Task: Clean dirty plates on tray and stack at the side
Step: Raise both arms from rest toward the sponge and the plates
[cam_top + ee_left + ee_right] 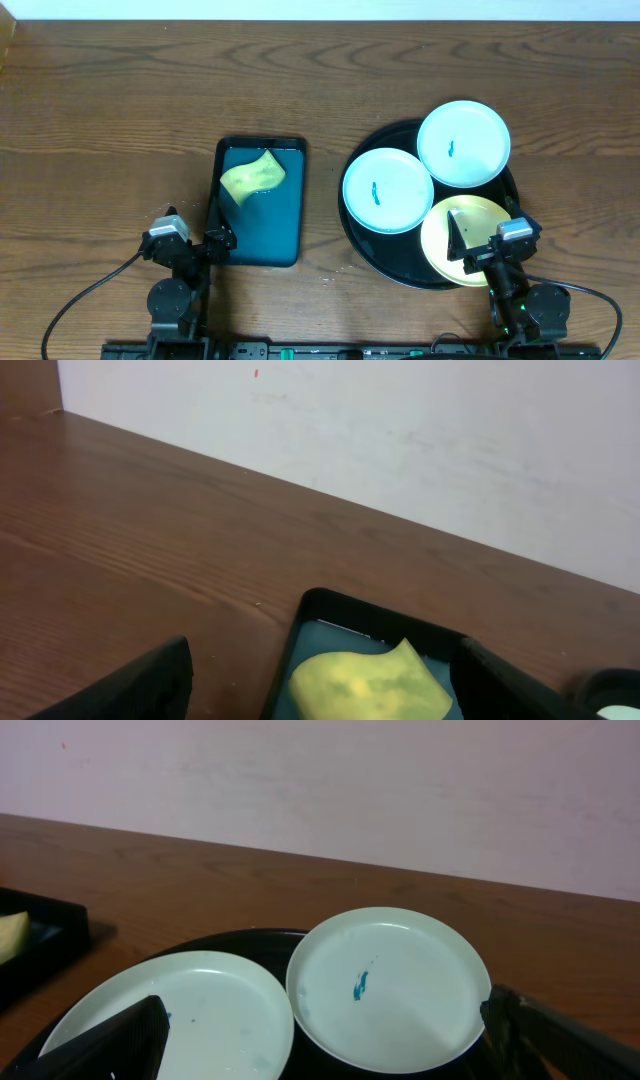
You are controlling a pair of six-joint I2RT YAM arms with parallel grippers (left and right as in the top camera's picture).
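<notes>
Three plates are held in the black tray [352,235] on the right of the counter [100,120]: a far aqua plate [463,143] and a near aqua plate [388,190], each marked by a small blue smear, and a yellow plate [478,225] at the near right. The far plate's rim is seen overlapping the near aqua one's and reaching past the tray's edge. A sponge [253,177] is held in the teal tray [262,235] to the left. The yellow plate is partly covered by the right arm and is missed by the right wrist view. The right fingers [110,1040] are spread wide above the plates, gripping nothing; the left fingers [140,685] are spread wide before the sponge, likewise unladen, with only their tips shown
</notes>
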